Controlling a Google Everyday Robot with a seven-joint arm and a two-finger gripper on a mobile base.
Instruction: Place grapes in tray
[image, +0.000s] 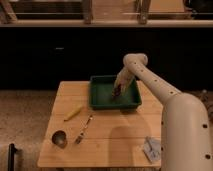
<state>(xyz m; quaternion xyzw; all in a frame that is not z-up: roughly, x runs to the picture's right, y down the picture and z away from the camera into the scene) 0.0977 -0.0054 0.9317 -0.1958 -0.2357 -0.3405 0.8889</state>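
A green tray (102, 94) stands at the back of the wooden table (110, 132). My white arm reaches over from the right, and my gripper (117, 90) hangs low inside the tray on its right side. A dark bunch that looks like the grapes (116, 93) is at the gripper's tip, down near the tray floor. I cannot tell whether it is held or resting on the floor.
A yellow banana-like item (73, 113) lies left of the tray. A fork (83, 129) and a metal cup (59, 138) are at the front left. A small white packet (151, 148) lies at the front right, near the table's edge.
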